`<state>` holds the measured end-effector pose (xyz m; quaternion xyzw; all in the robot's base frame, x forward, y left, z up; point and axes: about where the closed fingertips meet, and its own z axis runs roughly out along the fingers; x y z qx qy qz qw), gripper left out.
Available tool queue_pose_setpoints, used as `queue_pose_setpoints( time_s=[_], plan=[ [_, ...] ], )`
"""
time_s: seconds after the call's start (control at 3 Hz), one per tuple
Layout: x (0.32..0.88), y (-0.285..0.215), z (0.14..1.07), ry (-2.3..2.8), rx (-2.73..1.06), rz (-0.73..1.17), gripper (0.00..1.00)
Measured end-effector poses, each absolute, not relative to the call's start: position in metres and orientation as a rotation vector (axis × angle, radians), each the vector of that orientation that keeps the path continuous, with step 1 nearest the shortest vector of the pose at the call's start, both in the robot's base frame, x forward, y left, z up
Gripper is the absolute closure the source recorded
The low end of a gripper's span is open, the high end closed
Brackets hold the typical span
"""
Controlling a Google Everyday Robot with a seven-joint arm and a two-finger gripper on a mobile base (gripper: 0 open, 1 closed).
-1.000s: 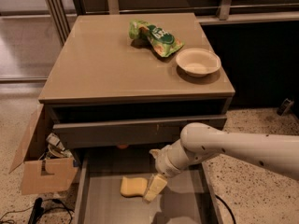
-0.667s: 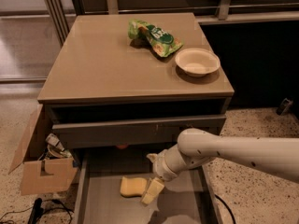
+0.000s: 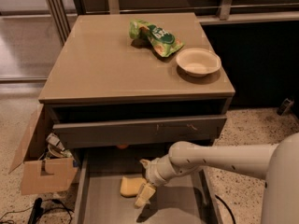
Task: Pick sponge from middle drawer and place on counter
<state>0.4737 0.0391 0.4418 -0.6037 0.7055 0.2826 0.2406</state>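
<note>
The yellow sponge (image 3: 131, 186) lies on the floor of the open middle drawer (image 3: 180, 209), at the bottom of the camera view. My gripper (image 3: 143, 181) reaches into the drawer from the right on the white arm (image 3: 219, 157) and sits at the sponge's right edge. Its fingers are apart, one pale yellow pad (image 3: 145, 196) at the sponge's near right corner and the other fingertip behind it. The sponge rests on the drawer floor. The tan counter (image 3: 107, 64) is the cabinet top above.
A white bowl (image 3: 198, 61) and a green snack bag (image 3: 156, 35) sit on the counter's back right. The upper drawer's grey front panel (image 3: 140, 130) juts out above the open drawer. A cardboard box (image 3: 42, 171) with clutter stands at the cabinet's left.
My gripper has shifted a little to the left and closer to the sponge. The sponge has not moved.
</note>
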Motion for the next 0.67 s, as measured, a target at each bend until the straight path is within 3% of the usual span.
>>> queue_pose_setpoints(
  time_s=[0.67],
  plan=[
    [0.4743,0.0451,0.4297,1.944,-1.653,0.789,0.00]
  ],
)
